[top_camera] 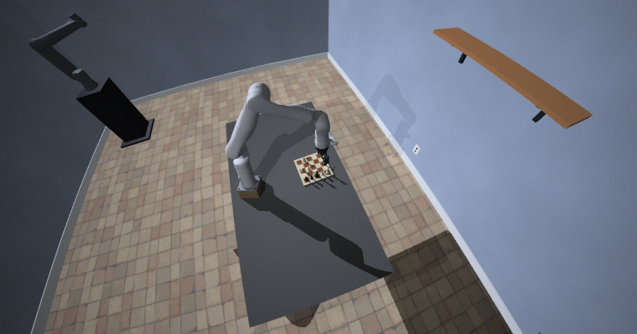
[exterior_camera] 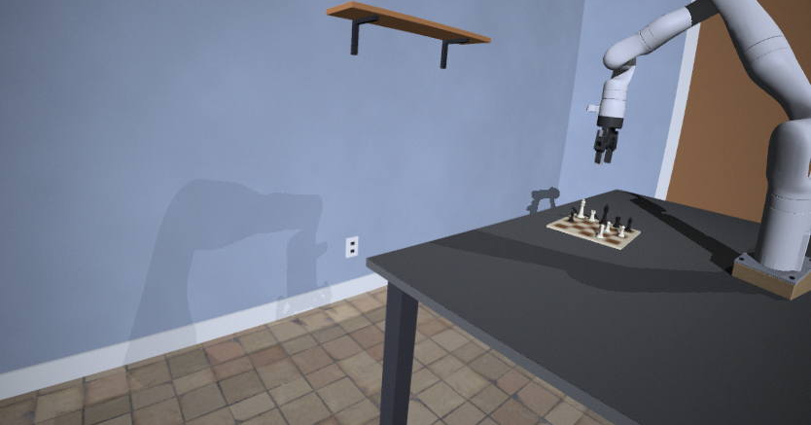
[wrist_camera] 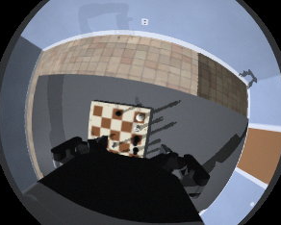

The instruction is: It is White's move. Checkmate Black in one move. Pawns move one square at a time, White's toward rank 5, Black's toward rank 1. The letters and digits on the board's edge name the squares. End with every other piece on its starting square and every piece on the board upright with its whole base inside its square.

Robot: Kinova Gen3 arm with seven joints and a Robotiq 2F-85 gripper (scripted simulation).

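A small chessboard (top_camera: pixel 301 177) (exterior_camera: pixel 561 227) (wrist_camera: pixel 98 123) with brown and cream squares lies on the dark table, near its far edge by the blue wall. Several white and black pieces stand upright on it; a tall white piece (exterior_camera: pixel 581 208) stands at the board's far corner. My gripper (exterior_camera: pixel 603 159) (top_camera: pixel 324 158) is open and empty. It hangs well above the far side of the board. In the wrist view the gripper's dark body fills the lower half and hides the board's near rows.
The arm's base (exterior_camera: pixel 777 277) (top_camera: pixel 249 189) is bolted to the table (exterior_camera: pixel 567 319) beside the board. A wooden shelf (exterior_camera: pixel 408 21) hangs on the blue wall. A dark pedestal with a second arm (top_camera: pixel 113 111) stands on the floor.
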